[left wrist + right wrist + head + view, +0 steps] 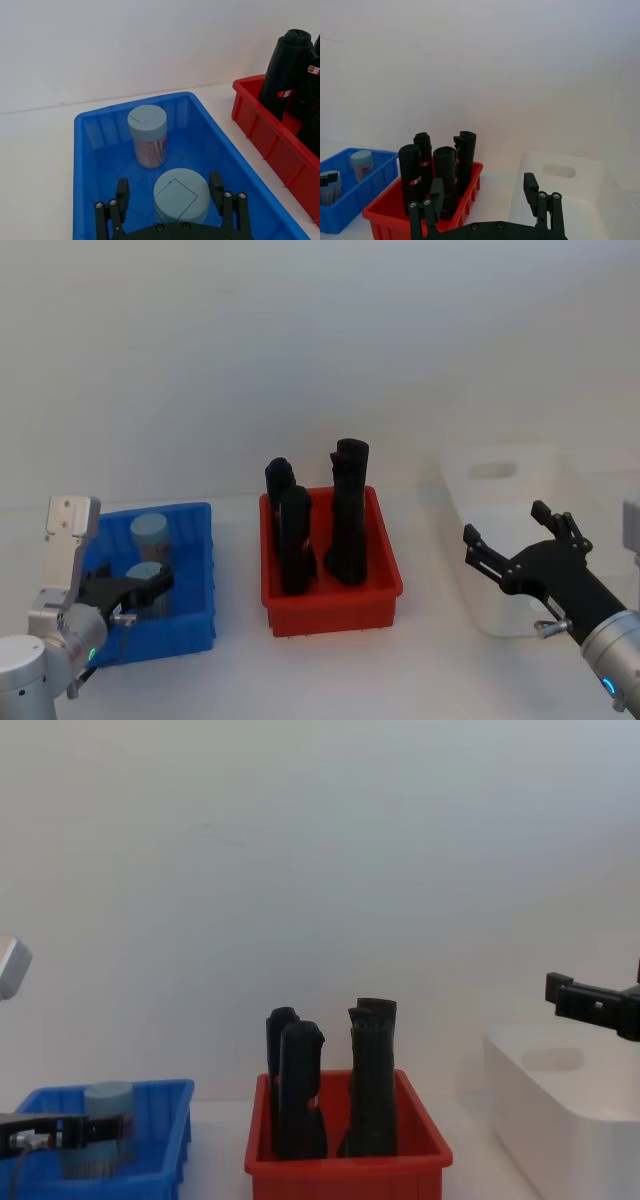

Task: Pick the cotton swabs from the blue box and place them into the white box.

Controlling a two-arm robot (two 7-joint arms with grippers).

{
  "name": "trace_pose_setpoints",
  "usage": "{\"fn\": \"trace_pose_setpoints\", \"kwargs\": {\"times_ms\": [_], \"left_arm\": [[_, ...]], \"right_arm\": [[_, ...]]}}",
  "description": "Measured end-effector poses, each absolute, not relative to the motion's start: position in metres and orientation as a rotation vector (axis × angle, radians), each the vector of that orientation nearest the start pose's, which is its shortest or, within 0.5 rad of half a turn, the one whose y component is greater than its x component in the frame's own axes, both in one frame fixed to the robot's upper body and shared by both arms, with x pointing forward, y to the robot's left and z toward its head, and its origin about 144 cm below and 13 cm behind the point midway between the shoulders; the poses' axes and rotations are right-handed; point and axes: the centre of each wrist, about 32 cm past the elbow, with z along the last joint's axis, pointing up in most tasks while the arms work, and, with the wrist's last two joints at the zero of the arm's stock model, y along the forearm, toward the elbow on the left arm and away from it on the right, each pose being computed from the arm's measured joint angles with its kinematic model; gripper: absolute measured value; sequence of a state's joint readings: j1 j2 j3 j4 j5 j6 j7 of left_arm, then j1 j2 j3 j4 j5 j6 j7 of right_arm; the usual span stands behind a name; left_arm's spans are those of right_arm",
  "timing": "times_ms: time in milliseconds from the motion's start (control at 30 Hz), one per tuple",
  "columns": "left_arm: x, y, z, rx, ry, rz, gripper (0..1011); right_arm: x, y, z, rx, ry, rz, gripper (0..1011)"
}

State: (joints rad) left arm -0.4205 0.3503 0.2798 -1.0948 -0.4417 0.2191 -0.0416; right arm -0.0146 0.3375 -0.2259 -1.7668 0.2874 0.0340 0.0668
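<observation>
The cotton swabs (pixel 150 538) are sitting in two small clear jars with pale blue-grey lids. Both jars are standing upright inside the blue box (pixel 130 106), a bright blue open-topped bin with a rimmed edge. The first jar (pixel 181 197) is standing between the spread fingers of the left gripper (pixel 169 187), lid facing up. The second jar (pixel 147 135) is standing just beyond that gripper's fingertips, apart from the first, with tan sticks and a reddish label showing through its side. The white box (pixel 585 192), plain, open-topped and round-cornered, is sitting ahead of and below the wide-spread right gripper (pixel 484 184).
</observation>
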Motion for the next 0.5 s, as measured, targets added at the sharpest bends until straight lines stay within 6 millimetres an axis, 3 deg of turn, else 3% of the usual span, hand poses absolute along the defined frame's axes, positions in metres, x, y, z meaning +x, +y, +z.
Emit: {"fn": "trace_pose_setpoints", "kwargs": {"times_ms": [433, 500], "left_arm": [[0.5650, 0.3091, 1.1401, 0.235, 0.304, 1.429, 1004], [0.5650, 0.3094, 1.1395, 0.233, 0.305, 1.427, 967]], "right_arm": [[0.4433, -0.2371, 1.1887, 0.026, -0.075, -1.229, 1002], [0.4433, -0.2371, 1.1887, 0.026, -0.075, -1.229, 1002]]}}
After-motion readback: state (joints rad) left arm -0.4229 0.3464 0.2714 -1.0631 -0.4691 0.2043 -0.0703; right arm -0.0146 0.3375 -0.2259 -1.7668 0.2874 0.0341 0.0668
